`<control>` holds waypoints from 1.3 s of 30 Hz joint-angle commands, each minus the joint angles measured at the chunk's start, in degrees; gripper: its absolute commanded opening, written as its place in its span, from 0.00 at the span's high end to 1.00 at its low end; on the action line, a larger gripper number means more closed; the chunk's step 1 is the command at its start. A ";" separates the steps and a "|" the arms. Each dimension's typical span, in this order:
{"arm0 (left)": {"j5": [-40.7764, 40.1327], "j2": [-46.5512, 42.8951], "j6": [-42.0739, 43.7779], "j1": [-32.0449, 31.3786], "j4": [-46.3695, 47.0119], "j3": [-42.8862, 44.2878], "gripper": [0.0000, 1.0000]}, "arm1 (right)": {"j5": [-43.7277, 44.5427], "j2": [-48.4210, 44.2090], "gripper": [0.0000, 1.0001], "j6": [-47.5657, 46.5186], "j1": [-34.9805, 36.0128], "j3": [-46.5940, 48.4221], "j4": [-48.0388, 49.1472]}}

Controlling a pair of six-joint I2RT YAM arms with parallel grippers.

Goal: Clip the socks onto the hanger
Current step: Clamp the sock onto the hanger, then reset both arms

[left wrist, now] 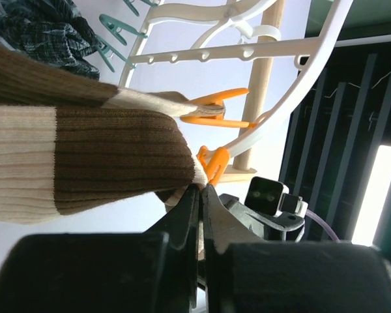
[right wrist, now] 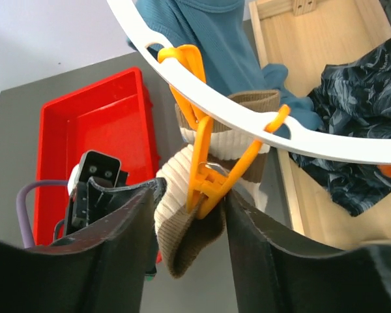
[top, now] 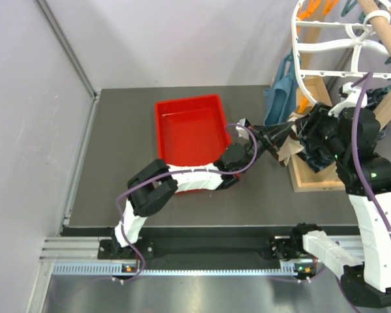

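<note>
A cream and brown sock hangs at the rim of the white round hanger. It also shows in the top view. My left gripper is shut on the sock's edge, just below an orange peg; in the top view it reaches in from the left. In the right wrist view an orange peg on the hanger ring bites the sock's brown end. My right gripper is open and straddles that peg and the sock, with its right finger against the peg.
A red tray lies behind the left arm. A teal-blue cloth and dark patterned fabric hang by the slanted wooden pole. The pole's wooden base sits on the table under the hanger. Orange and teal pegs line the ring.
</note>
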 commanded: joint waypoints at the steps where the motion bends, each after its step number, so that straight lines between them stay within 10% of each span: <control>1: -0.32 0.66 -6.68 -0.41 5.37 2.01 0.93 | -0.77 -0.55 0.50 -0.39 0.07 0.48 -1.44; 11: 4.84 -3.81 -1.24 -0.41 -0.24 -3.62 0.40 | 0.47 -1.96 0.09 -2.75 0.07 3.82 -8.03; 21: 10.92 -11.72 17.72 -2.25 -22.83 -5.19 0.31 | -3.92 -5.47 0.01 -8.98 0.07 7.86 -18.58; 30: 8.12 -27.97 40.57 -0.50 -38.10 -13.98 0.33 | -27.47 -4.86 0.00 -10.32 4.63 2.60 -15.87; 39: -12.26 -58.03 61.16 3.10 -67.64 -27.42 0.23 | -9.87 8.40 0.00 -5.59 35.98 3.47 -6.40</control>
